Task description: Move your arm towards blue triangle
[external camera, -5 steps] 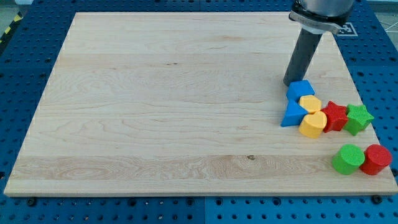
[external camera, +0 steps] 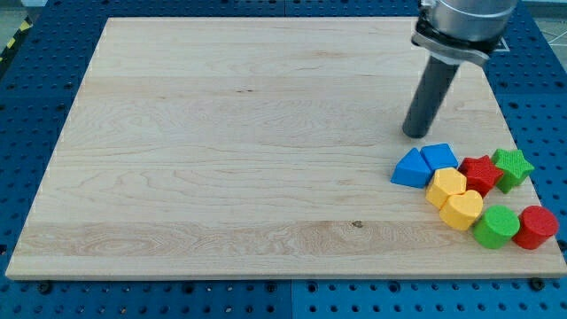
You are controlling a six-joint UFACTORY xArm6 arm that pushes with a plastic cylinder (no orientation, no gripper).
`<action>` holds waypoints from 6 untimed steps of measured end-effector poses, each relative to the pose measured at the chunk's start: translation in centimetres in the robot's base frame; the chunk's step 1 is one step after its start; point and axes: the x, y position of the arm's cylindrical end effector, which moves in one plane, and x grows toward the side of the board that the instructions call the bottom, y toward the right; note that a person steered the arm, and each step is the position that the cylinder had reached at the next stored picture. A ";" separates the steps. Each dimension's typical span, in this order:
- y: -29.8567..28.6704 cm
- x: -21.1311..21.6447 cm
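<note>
No brand, label or readable writing shows anywhere; a white patch behind the arm at the view's top right is too cut off to read. The arm comes down from the view's top right, its grey collar ending in a straight dark rod that leans slightly, and my tip [external camera: 415,134] stands on the pale wooden surface [external camera: 221,151]. This end effector is a plain rod with no jaws, so it neither spreads nor pinches anything. The tip sits just above the cluster of blocks, near but apart from the blue triangle [external camera: 410,168], which lies at the cluster's left edge on the surface's right side, a bright blue wedge. Touching it on the view's right is a second blue block [external camera: 440,157] with slanted faces. Below those lie two yellow blocks [external camera: 446,185], the lower one a yellow heart [external camera: 462,210]. To the right sit a red star [external camera: 481,172] and a green star [external camera: 511,167], and beneath them a green cylinder [external camera: 496,227] beside a red cylinder [external camera: 536,226]. A blue perforated bench [external camera: 35,106] surrounds the board.
</note>
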 end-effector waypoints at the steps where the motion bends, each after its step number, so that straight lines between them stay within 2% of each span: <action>1: -2.1 0.0; 2: -5.8 1.4; 3: -6.9 4.2; 6: -0.9 5.7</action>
